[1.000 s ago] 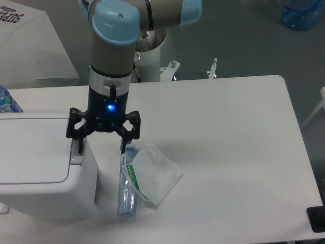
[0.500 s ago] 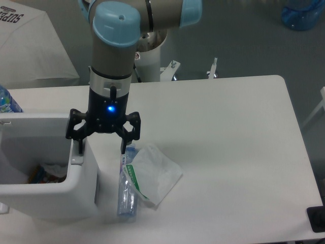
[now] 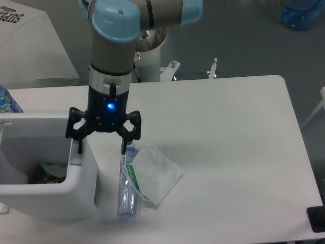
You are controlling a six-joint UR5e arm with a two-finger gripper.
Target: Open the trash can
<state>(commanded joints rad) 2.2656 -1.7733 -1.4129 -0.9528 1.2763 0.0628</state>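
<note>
White tabletop (image 3: 228, 127) carries the trash can (image 3: 81, 198) at its left edge, lid up (rubbish visible inside). Spread, holding nothing, the gripper (image 3: 100, 145) straddles the can's right rim, one finger over the tab (image 3: 75, 158).

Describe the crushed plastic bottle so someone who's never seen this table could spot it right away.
Start at the big white trash can on the table's left edge, now open. Just to its right, below the open claw, lies the crushed clear bottle, pointing away from the camera. Unlike the crumpled white wrapper lying against it, it is see-through and bluish.
</note>
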